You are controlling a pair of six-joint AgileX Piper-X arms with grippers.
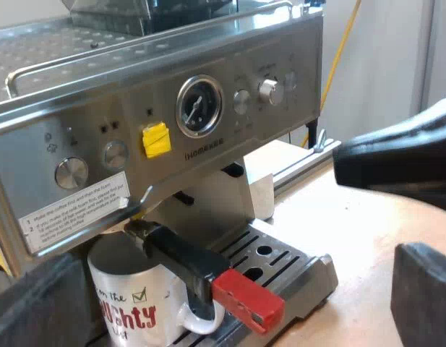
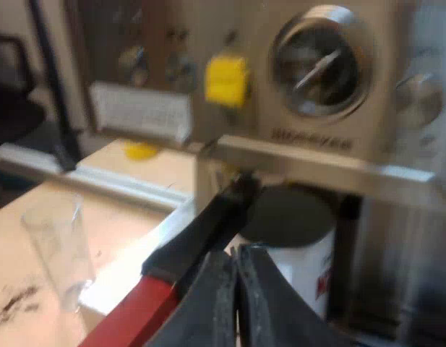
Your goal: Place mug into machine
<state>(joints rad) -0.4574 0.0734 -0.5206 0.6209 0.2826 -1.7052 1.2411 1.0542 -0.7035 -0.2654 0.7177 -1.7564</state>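
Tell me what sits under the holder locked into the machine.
The mug stands on the drip tray right under the holder. Its handle crosses the mug's rim, and the mug's contents cannot be seen.

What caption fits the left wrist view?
White mug stands on the machine's drip tray under the locked holder's red-ended handle.

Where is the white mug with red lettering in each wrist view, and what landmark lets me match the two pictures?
Left wrist view: the white mug with red lettering is at the slotted drip tray, under the metal holder with its dark, red-ended handle.
Right wrist view: the mug is under the same holder, where its handle begins.
Shared landmark: the yellow tape patch beside the round gauge on the front of the espresso machine.
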